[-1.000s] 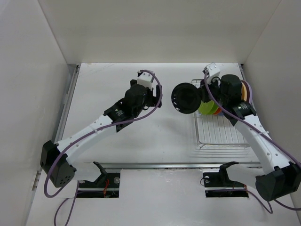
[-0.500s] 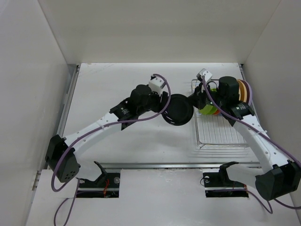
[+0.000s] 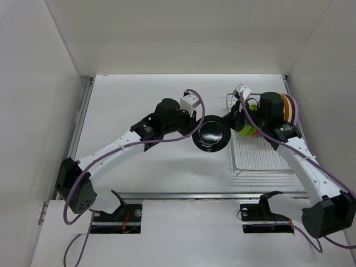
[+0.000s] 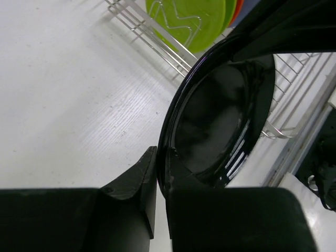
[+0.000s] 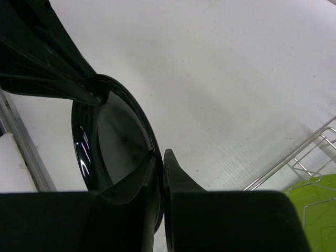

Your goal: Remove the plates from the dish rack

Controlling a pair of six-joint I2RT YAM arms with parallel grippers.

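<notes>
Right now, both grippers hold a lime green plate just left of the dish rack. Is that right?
No: the left gripper and right gripper hold the black plate, not a lime green one, as the top external view shows. The lime green plate stands in the dish rack.

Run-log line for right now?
phase: handover | black plate: held left of dish rack | left claw: shut on rim | right claw: shut on rim
</notes>
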